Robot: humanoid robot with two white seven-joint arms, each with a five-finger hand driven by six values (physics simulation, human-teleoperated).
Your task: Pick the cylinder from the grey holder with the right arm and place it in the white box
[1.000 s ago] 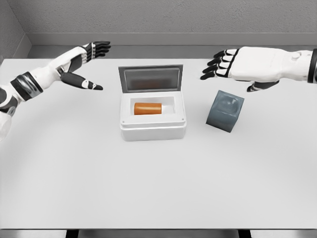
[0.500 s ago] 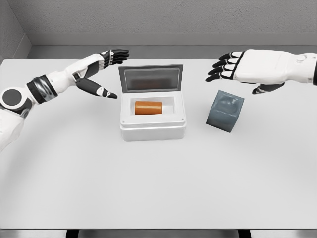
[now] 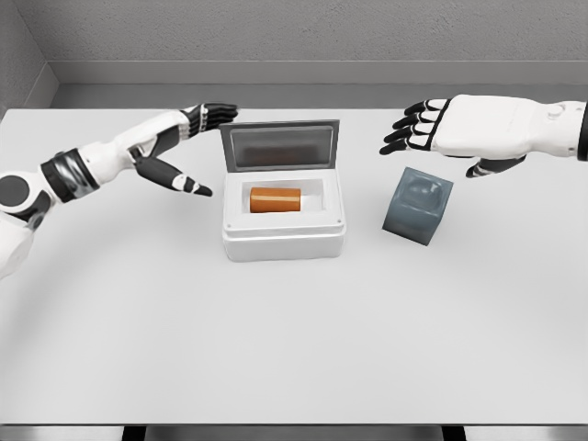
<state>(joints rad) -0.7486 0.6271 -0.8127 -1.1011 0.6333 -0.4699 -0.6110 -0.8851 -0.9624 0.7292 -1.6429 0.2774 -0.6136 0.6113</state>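
An orange cylinder lies on its side inside the white box, whose lid stands open at the back. The grey holder sits to the right of the box, tilted, with nothing in it. My right hand hovers above and behind the holder, fingers spread, holding nothing. My left hand reaches in from the left, fingers extended, just left of the box's lid and holding nothing.
The white table carries the box and the holder. A grey wall runs along the table's far edge, and the table's front edge lies near the bottom of the view.
The left hand swung right toward the box lid, then dropped slightly. The right hand drew back a little to the right. The cylinder stayed in the box.
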